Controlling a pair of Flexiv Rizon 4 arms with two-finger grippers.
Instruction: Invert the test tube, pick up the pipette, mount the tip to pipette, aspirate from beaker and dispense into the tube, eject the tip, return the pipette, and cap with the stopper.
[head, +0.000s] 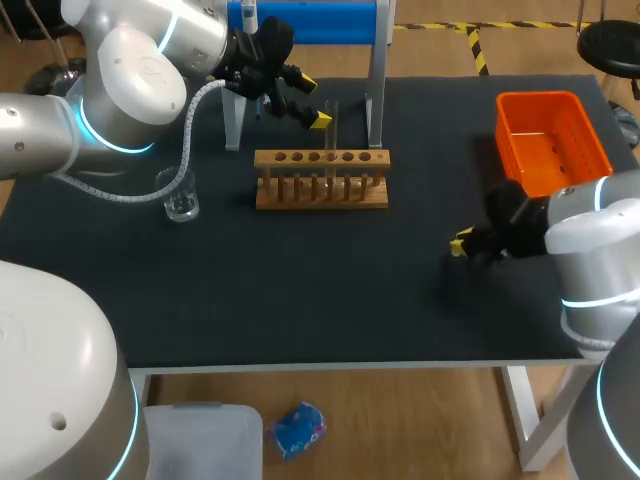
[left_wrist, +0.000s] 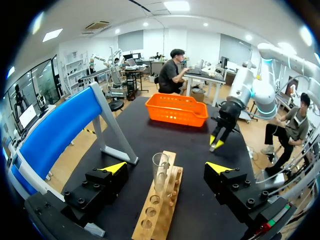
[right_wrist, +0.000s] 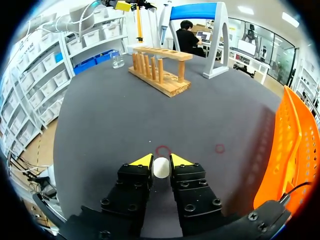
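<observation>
The left arm (head: 130, 95) comes in past the left end of the wooden rack (head: 321, 180). Its wrist is bent so that the left gripper (head: 312, 101) hangs above the rack's back edge, its yellow-tipped fingers (left_wrist: 114, 167) spread wide apart. The right arm (head: 590, 250) sits low, well to the right of the rack. The right gripper (right_wrist: 161, 162) points roughly toward the rack, with both fingertips pressed against a small white stopper (right_wrist: 161, 168) between them.

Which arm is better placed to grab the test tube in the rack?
Left: the open left gripper straddles the test tube; the right gripper is far off, holding the white stopper.
</observation>
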